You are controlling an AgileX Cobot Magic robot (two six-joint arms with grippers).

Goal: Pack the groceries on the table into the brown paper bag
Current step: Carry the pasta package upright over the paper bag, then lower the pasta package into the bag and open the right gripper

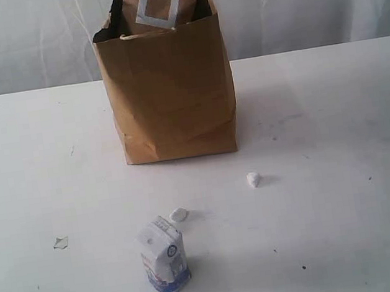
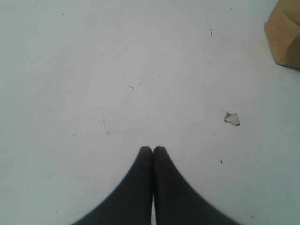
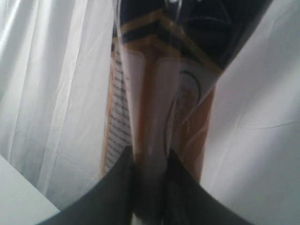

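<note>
Right wrist view: we are pinching the long dark packet point(image 3: 159, 93) endwise in the right gripper point(image 3: 150, 159), judging it light, floppy and slippery. The left gripper point(image 2: 153, 150) is hanging closed and empty. The small white-blue carton point(image 1: 165, 258) is waiting at 6 o'clock from the brown paper bag point(image 1: 170, 98).

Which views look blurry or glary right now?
Exterior view: soft, even light, faint shadow right of the brown paper bag. Left wrist view: sharp table, left gripper plain black. Right wrist view: long dark packet too close, blurred, with glare streaks.

We are seeing the brown paper bag point(image 1: 170, 98) standing on the table point(image 1: 335, 112), the brown pouch point(image 1: 161, 5) poking from its top. The small white-blue carton point(image 1: 165, 258) is standing upright in front, a white lump point(image 1: 179, 214), possibly crumpled paper, lying just beside it.
</note>
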